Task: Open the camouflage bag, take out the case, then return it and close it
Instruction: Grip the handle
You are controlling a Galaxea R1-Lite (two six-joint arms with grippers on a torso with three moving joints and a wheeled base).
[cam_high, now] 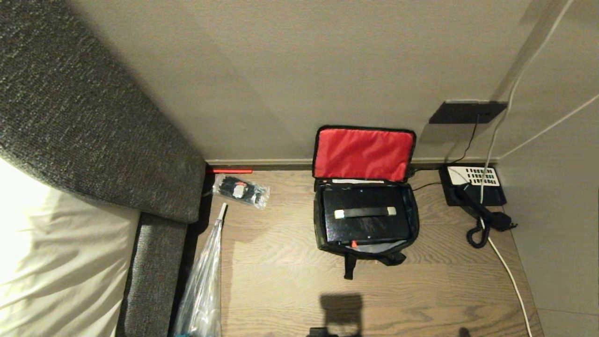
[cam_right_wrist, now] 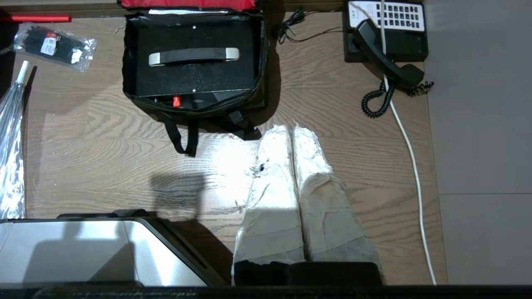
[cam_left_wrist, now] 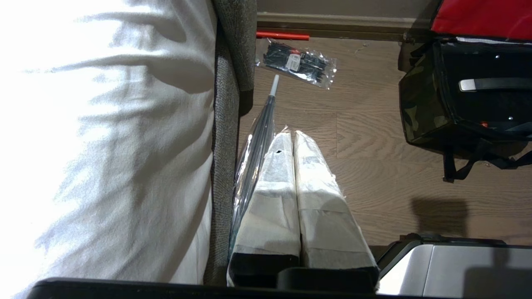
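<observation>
The camouflage bag (cam_high: 321,220) stands open on the wooden floor by the wall, its red-lined lid (cam_high: 363,152) leaning back against the wall. The black case (cam_high: 365,220) lies inside it, with a black handle with silver ends on top. The right wrist view shows the bag (cam_right_wrist: 135,97) and the case (cam_right_wrist: 195,77) ahead of my right gripper (cam_right_wrist: 291,129), which is shut and empty, well short of the bag. My left gripper (cam_left_wrist: 291,135) is shut and empty too, off to the bag's (cam_left_wrist: 419,112) left, near the bed. Neither gripper appears in the head view.
A black telephone (cam_high: 472,185) with a coiled cord lies right of the bag, and a white cable (cam_high: 507,269) runs across the floor. A clear packet of black items (cam_high: 241,190) and a wrapped umbrella (cam_high: 203,285) lie left, beside the grey bed frame (cam_high: 154,271).
</observation>
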